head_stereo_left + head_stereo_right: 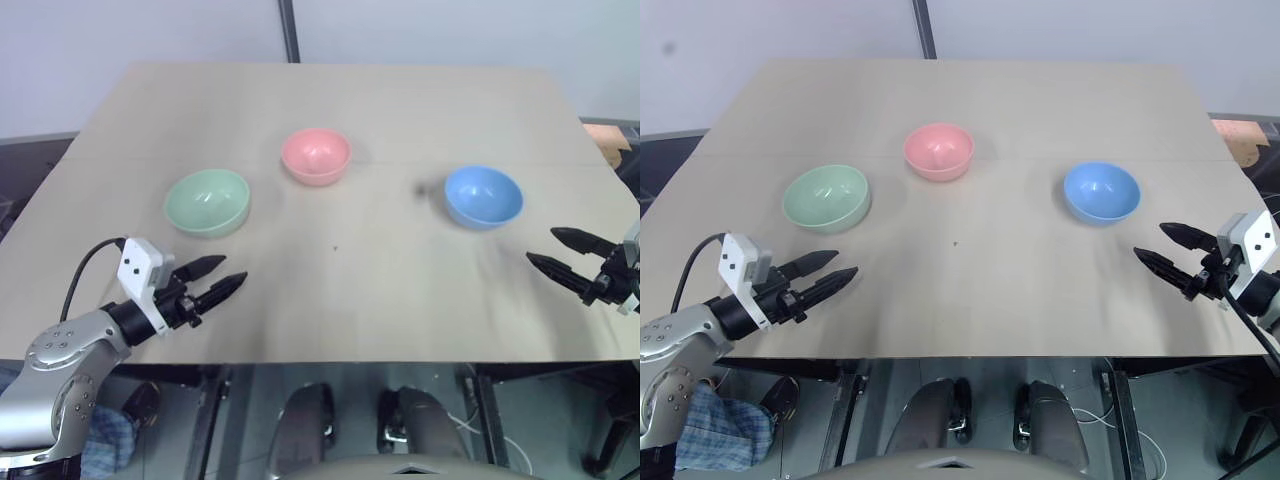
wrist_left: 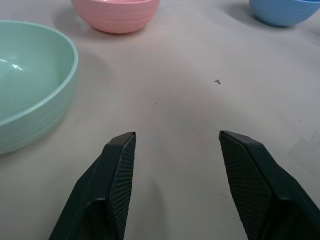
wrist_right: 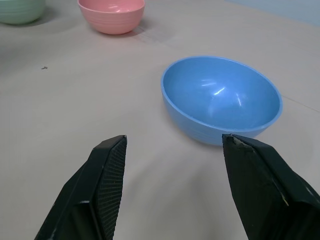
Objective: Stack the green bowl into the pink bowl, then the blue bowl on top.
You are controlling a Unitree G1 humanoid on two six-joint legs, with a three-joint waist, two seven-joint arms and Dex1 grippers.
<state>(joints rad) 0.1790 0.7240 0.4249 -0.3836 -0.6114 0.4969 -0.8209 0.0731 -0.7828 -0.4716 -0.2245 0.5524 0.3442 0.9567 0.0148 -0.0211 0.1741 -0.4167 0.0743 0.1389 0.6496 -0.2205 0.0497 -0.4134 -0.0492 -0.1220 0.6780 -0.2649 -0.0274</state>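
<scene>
Head view: table point(image 1: 400, 300); green bowl point(image 1: 206, 201) left, pink bowl point(image 1: 316, 155) centre-back, blue bowl point(image 1: 483, 195) right, all apart, upright.
Left wrist: left gripper point(image 2: 176, 140) spread, empty, beside green.
Right wrist: right gripper point(image 3: 174, 142) spread, empty, facing blue.

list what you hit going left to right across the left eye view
left gripper → green bowl → pink bowl → blue bowl → right gripper, bowls apart on the table
</scene>
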